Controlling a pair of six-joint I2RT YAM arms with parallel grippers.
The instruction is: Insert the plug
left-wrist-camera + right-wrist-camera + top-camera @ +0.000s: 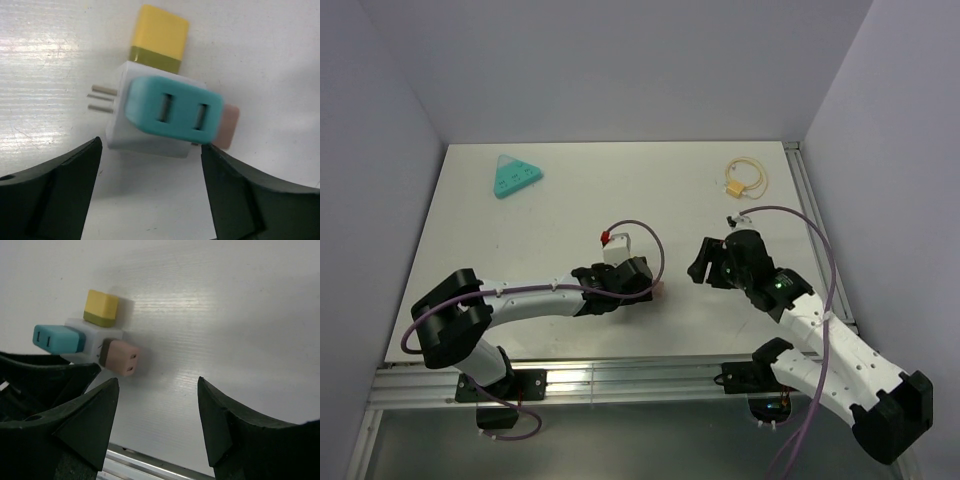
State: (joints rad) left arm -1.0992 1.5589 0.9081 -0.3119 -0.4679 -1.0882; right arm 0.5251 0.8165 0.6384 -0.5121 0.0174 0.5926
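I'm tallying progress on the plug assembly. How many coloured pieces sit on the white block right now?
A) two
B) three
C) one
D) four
B: a yellow piece, a teal piece and a pink piece each sit on a different face of the white block.

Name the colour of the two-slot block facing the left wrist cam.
Teal. The teal adapter on the white cube shows best in the left wrist view.
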